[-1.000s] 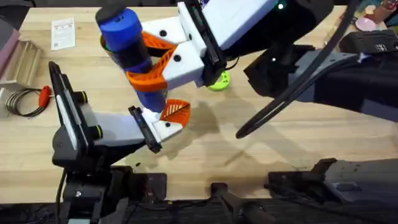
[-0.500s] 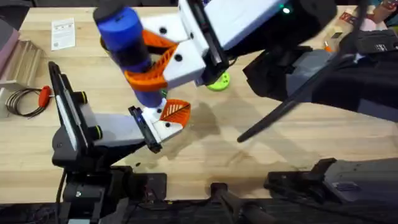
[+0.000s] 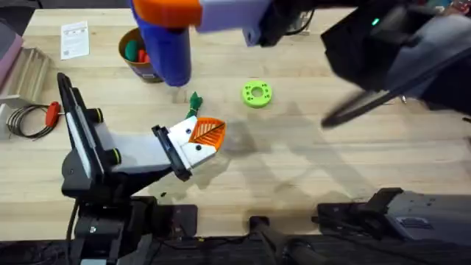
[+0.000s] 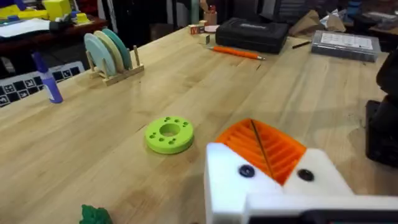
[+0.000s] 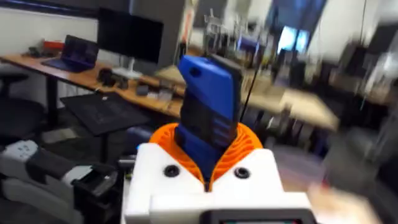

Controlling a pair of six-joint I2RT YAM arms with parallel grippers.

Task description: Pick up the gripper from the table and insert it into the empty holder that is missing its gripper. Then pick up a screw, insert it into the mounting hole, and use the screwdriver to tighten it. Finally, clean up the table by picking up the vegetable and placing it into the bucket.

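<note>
The screwdriver [image 3: 168, 46] is clenched in the right pincer [image 3: 171, 11], raised above the far left part of the worktop [image 3: 294, 169]. In the overhead view its long axis runs roughly toward the camera's near side, with the blue body hanging over the bucket [image 3: 132, 53]; its tip cannot be made out. In the right wrist view the blue body [image 5: 208, 118] is seen standing up between the orange pads [image 5: 249, 142], pointing away from the camera.

The left pincer [image 3: 197, 141] is held low over the worktop, pointing right. An orange gripper [image 3: 207, 131] is seated in its far holder [image 3: 180, 134]; the fingers appear close together with nothing seen between them, though whether they are fully shut cannot be told. In the left wrist view the ribbed gripper [image 4: 267, 148] is seen on the white mount [image 4: 249, 186].

The vegetable [image 3: 194, 101] lies on the worktop just beyond the left pincer, its long axis running near to far. A green disc [image 3: 256, 94] lies to its right, apart from it
</note>
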